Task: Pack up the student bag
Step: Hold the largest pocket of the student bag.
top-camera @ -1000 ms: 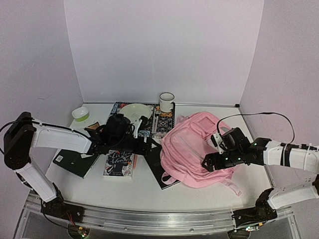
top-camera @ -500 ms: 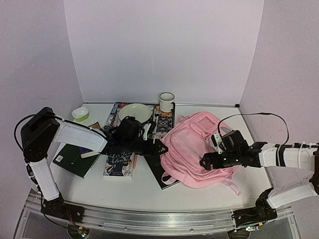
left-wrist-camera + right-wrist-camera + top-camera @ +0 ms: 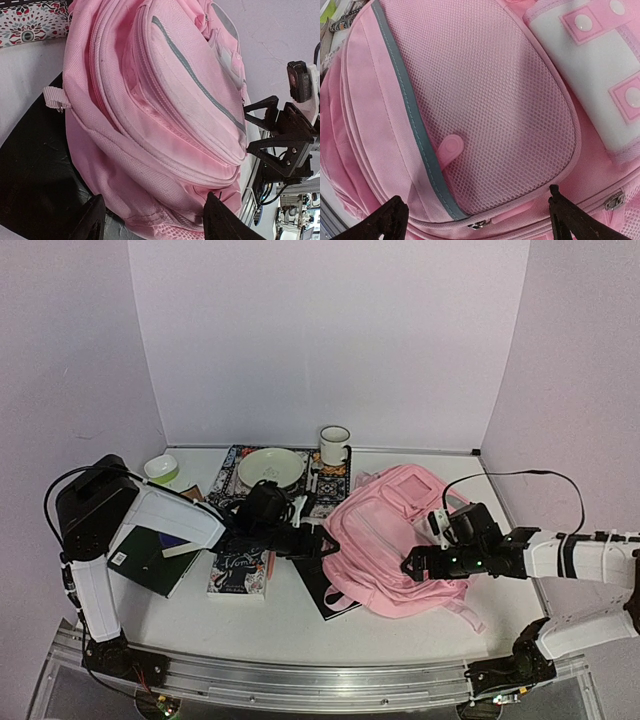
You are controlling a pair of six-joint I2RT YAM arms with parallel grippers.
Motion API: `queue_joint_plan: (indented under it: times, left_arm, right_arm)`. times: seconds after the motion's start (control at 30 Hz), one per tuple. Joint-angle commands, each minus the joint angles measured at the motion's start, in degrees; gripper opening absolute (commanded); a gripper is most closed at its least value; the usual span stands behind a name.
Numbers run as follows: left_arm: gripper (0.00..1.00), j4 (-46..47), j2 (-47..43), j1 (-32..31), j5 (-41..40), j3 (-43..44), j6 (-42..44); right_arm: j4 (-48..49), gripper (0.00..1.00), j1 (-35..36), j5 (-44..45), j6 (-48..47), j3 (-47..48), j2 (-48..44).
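Observation:
The student bag (image 3: 395, 535) is a pink backpack lying flat at centre right of the table. In the left wrist view the bag (image 3: 165, 100) fills the frame, and my left gripper (image 3: 157, 222) stands open with the bag's lower left corner between its fingertips. From above, this left gripper (image 3: 320, 543) is at the bag's left edge. My right gripper (image 3: 412, 565) hovers over the bag's near front. In the right wrist view it (image 3: 480, 225) is open above the mesh pocket (image 3: 490, 110), with a metal zip pull (image 3: 479, 224) between its tips and the white patch (image 3: 590, 75) beyond.
A black book (image 3: 328, 595) lies partly under the bag's left side. A patterned book (image 3: 240, 572) and a dark green book (image 3: 150, 560) lie to the left. A pale bowl (image 3: 272, 468), a mug (image 3: 334, 445) and a small green bowl (image 3: 161, 469) stand at the back.
My left arm has reached right, from over the books to the bag's left edge, and its jaws have narrowed. The right gripper has opened a little wider over the bag's front.

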Motion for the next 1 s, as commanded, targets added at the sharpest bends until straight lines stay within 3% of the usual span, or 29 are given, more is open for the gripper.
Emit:
queue_joint_plan:
  times: [0.0,0.57,0.97]
  left_arm:
    - [0.64,3.0,0.4,0.0,1.4,2.7,-0.6]
    - [0.36,7.5,3.3,-0.1,6.0,3.0,-4.9]
    - [0.07,8.4,2.0,0.0,3.8,2.2,-4.8]
  right_arm:
    - [-6.9,0.98,0.0,-0.2,0.0,1.7,0.3]
    - [5.5,0.91,0.0,-12.2,-2.0,-2.4,5.4]
    - [5.6,0.78,0.1,-26.1,-3.9,-4.7,-3.1]
